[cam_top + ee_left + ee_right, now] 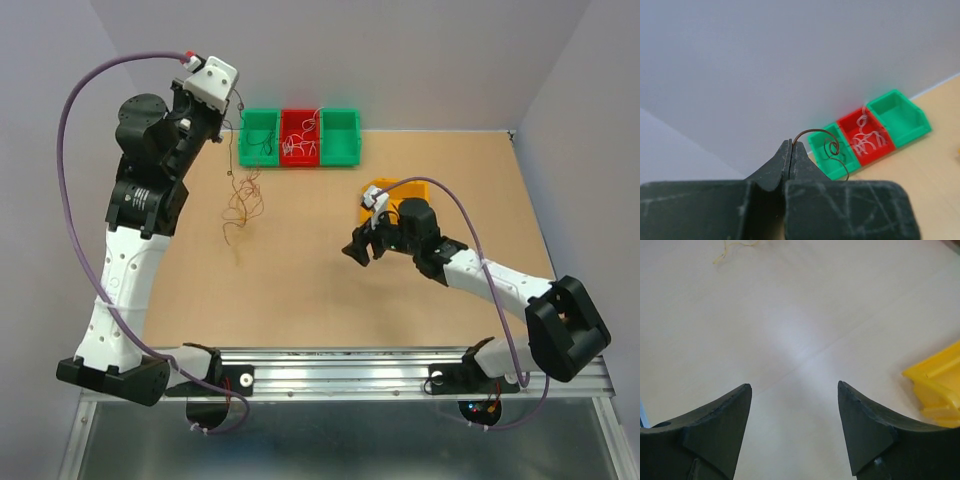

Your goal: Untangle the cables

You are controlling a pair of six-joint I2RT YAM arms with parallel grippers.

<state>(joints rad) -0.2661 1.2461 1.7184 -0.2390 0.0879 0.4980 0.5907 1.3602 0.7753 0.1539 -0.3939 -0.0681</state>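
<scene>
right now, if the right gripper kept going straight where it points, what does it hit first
Probably bare table: the open right gripper aims down at it. The cables lie farther off, left of that line; depth is unclear.

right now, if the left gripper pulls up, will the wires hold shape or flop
Likely floppy yet springy: the wires trail in loose curls from the left gripper. Probably very light, being hair-thin. They may slip, since the shut jaws pinch only a thin end.
</scene>
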